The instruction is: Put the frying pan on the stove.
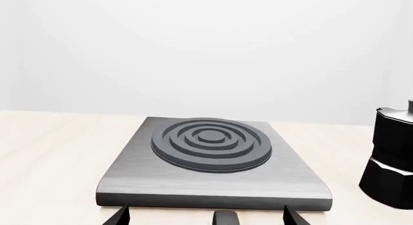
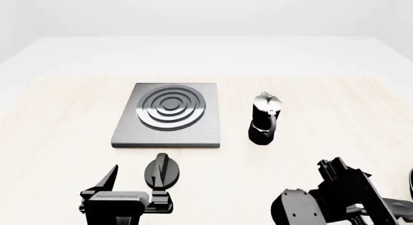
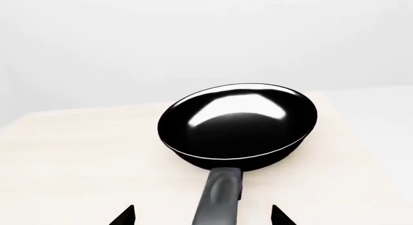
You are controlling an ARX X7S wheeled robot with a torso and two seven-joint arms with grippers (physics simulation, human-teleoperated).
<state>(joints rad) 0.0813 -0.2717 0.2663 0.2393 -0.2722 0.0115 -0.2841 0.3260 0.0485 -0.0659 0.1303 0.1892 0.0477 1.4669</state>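
Left gripper hangs with jaws spread wide, holding nothing; the round black knob lies just ahead of it, between its fingers, and the stove sits straight ahead beyond that, burner bare. Moka pot stands beside the stove, on the side toward the right arm. Right gripper is also wide and empty, the frying pan directly in front on the table, its handle running back between the fingertips but not clamped. Step looks like the pre-grasp. Next likely needs the right jaws to close on the handle, then a lift and a carry over past the moka pot to the burner.
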